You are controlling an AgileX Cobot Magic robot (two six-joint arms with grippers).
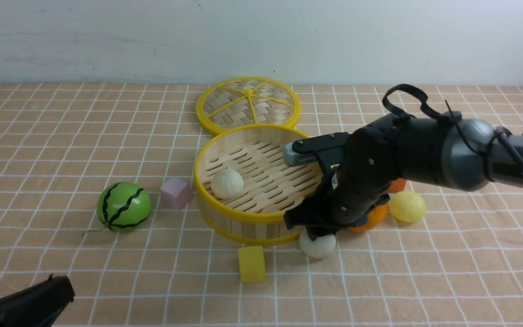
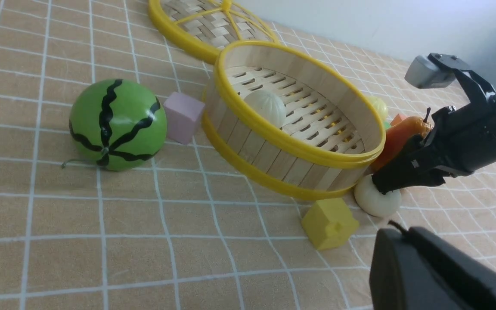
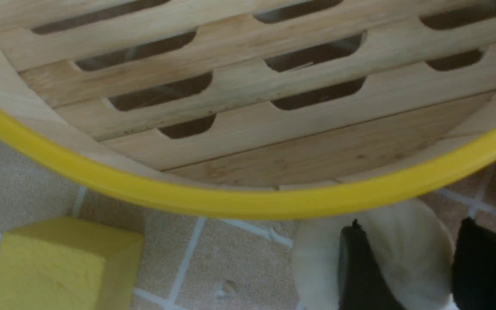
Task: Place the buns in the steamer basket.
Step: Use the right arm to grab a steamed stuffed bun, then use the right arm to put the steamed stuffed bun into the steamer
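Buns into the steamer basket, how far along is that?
Done: one off-white bun lies in the steamer basket. In hand: the right gripper straddles a second off-white bun on the cloth beside the basket. Left: that bun and the two pale yellow buns on the cloth.

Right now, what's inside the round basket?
One off-white bun sits on the slatted floor of the steamer basket. No other bun shows inside. The right arm covers the floor's right side in the front view, so anything there is hidden.

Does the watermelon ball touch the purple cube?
Apart. The front view shows a strip of tablecloth between the watermelon ball and the purple cube.
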